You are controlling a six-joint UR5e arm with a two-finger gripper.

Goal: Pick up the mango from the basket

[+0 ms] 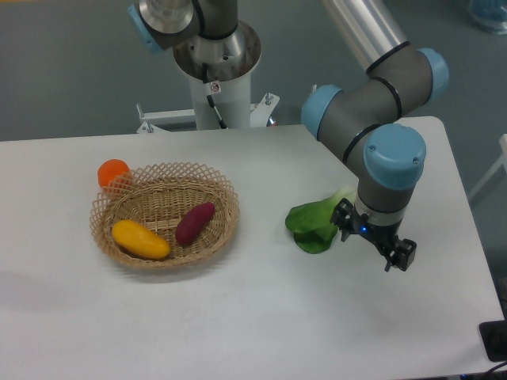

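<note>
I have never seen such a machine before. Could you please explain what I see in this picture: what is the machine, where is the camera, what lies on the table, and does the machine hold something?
The grey and blue machine is a robot arm with joints. At its end is a gripper, a small two-finger tool for grasping. Its fingers are open, and nothing visibly sits in them.

There is one picture, from a fixed camera looking down at the white table from the front.

On the table stands a wicker basket. Inside lie a yellow-orange mango and a purple sweet potato. A small orange fruit sits just outside the basket's rim. A green leafy vegetable lies beside the gripper, a short way to the right of the basket.
</note>
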